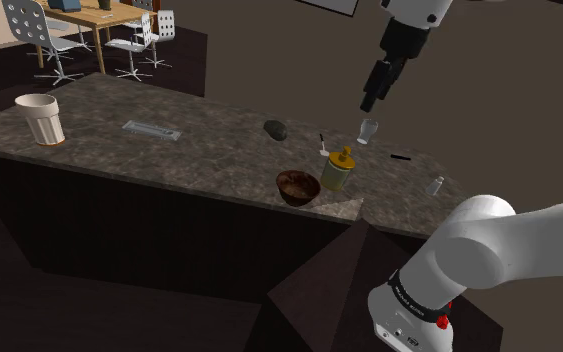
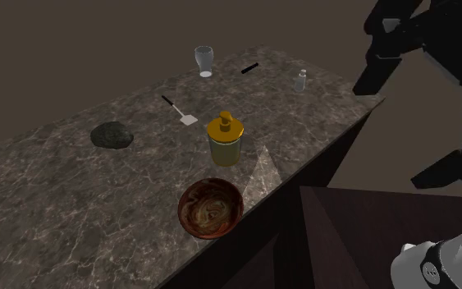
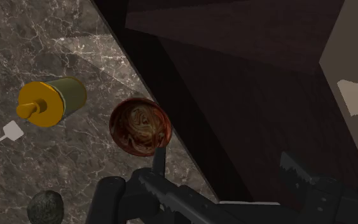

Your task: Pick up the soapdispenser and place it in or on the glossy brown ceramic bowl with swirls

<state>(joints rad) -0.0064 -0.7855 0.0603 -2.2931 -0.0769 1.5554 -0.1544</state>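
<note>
From the shoulder view, the tool (image 1: 369,103) hangs high above the marbled tabletop (image 1: 199,140), clasping nothing. The soap dispenser (image 1: 337,168), olive with a yellow pump top, stands upright just beside the swirled brown bowl (image 1: 297,187), near the tabletop's front edge. A glass (image 1: 369,131) stands farther back.

In the second exterior view, the dispenser (image 2: 226,139) stands between a white spatula (image 2: 180,111) and the bowl (image 2: 211,207), with the tool (image 2: 367,82) off the tabletop's corner.

In the wrist view, the tool's (image 3: 196,178) fingers (image 3: 107,194) stand apart and empty. The dispenser (image 3: 50,102) and bowl (image 3: 140,125) sit beyond them.
</note>
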